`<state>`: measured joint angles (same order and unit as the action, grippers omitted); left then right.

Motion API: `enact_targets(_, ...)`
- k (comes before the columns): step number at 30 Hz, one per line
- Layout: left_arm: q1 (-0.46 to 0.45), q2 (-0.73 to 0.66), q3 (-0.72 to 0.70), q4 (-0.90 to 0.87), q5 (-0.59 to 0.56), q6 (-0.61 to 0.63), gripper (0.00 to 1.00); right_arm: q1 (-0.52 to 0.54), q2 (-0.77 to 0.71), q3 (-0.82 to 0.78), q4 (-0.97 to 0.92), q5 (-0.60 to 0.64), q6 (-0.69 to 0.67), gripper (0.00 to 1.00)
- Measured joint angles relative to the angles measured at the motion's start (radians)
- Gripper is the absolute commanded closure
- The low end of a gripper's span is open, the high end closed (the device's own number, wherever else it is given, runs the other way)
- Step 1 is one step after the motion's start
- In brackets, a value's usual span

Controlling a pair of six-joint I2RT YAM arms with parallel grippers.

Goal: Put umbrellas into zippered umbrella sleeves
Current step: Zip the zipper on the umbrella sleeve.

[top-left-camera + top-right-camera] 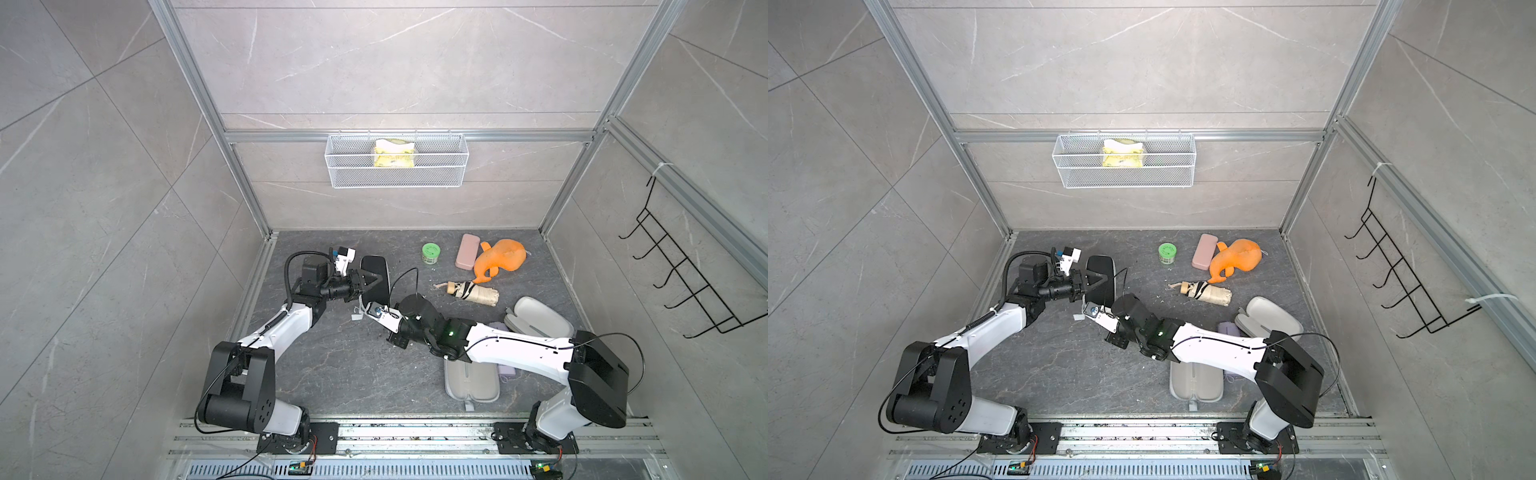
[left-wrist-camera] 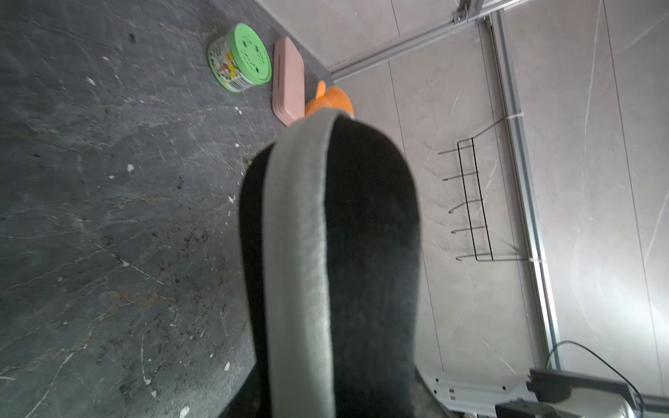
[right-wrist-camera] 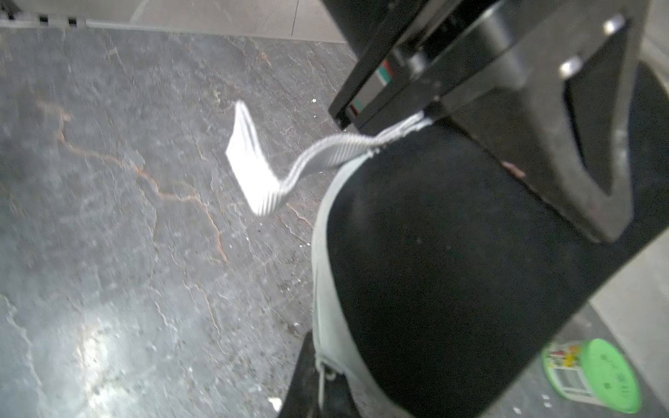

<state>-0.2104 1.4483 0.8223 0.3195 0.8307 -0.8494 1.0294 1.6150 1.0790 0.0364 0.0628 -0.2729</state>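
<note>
ok so quick rundown: the left gripper (image 1: 374, 281) is clamped on the black case (image 1: 376, 264), which is held up in the air above the left side of the dark floor (image 1: 332, 374), towards the back. In the left wrist view the case fills the middle of the pic w/ its grey zip band (image 2: 300, 253) running down it, halves together. The right gripper (image 3: 318, 387) is at the near end of that same case, fingers closed right at the zip line. Can't tell if it's actually pinching the zip pull or just touching there (too blurry tbh). A white strap w/ a tag (image 3: 249, 163) hangs off that end of the case. The beige umbrella (image 1: 471, 292) w/ the wooden handle lies on the floor mid-right, not in any case. Two more cases lie open, pale lining up: one near the front (image 1: 471, 384), partly under the right arm, and one further right (image 1: 536, 318). At the back there's a green-lidded tub (image 1: 431, 252), a pink case (image 1: 468, 251) and an orange plush toy (image 1: 500, 259) touching it. On the back wall there's a wire basket (image 1: 440, 174) w/ a yellow packet (image 1: 395, 153) in it, and a black hook rack (image 1: 685, 270) on the right wall.
</note>
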Motion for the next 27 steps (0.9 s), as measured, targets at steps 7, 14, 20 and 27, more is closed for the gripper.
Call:
enact_targets(7, -0.031, -0.018, -0.113, 0.196, -0.183, -0.102, 1.00, 0.000, 0.053, 0.003, 0.060, 0.005, 0.257, 1.00)
enact_targets(14, -0.115, 0.000, -0.131, 0.327, -0.364, -0.124, 1.00, 0.019, 0.122, 0.074, 0.096, 0.096, 0.354, 1.00)
enact_targets(20, -0.126, 0.025, -0.135, 0.380, -0.428, -0.143, 1.00, 0.019, 0.147, 0.085, 0.123, 0.159, 0.383, 0.87)
enact_targets(27, -0.084, 0.029, -0.138, 0.390, -0.463, -0.139, 0.98, 0.080, 0.032, 0.039, 0.264, -0.064, 0.419, 0.47)
